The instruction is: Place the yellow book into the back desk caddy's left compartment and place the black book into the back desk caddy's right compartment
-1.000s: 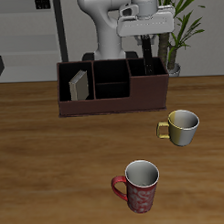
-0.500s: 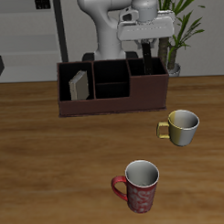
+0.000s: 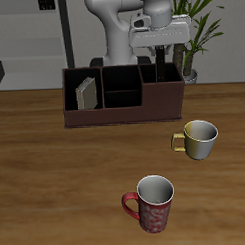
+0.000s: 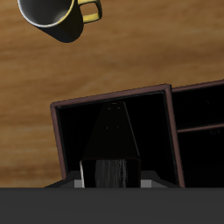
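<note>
A: Books first: where are they sitting?

B: The yellow book point(image 3: 85, 93) is standing in the back desk caddy point(image 3: 124, 112), in its left compartment point(image 3: 83, 94). The black book point(image 4: 111, 144) is being lowered into the right compartment point(image 4: 114, 131), seen from the wrist camera directly above.

A: And the hand?

B: The hand point(image 3: 164, 63) is hovering over that end slot, its fingers pinching the black book.

A: Anything else on the counter point(image 3: 57, 187)?

B: A yellow mug point(image 3: 200, 139) is sitting nearer the front edge, and a red mug point(image 3: 152, 202) nearer still.
</note>
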Controlling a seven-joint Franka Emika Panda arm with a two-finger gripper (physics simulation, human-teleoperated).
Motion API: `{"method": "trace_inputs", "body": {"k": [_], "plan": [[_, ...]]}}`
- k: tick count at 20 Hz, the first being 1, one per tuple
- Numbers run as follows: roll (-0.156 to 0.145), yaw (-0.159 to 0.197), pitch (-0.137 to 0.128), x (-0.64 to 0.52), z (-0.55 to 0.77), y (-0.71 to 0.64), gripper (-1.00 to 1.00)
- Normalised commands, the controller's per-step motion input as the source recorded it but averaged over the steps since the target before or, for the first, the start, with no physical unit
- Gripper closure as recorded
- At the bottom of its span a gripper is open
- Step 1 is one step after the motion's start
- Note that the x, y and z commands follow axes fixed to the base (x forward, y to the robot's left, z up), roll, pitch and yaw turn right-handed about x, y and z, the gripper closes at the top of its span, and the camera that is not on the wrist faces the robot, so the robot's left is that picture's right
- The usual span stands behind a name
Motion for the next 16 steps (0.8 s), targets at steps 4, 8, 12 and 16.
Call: {"method": "trace_inputs", "body": {"k": [4, 8, 12, 16], "plan": [[-0.003, -0.010, 0.021, 0.03, -0.05, -0.02, 1.00], [-0.028, -0.010, 0.029, 0.18, -0.10, -0.10, 1.00], [-0.024, -0.051, 0.038, 0.17, -0.02, -0.18, -1.00], [-0.043, -0.019, -0.026, 0.03, 0.10, -0.12, -1.00]]}}
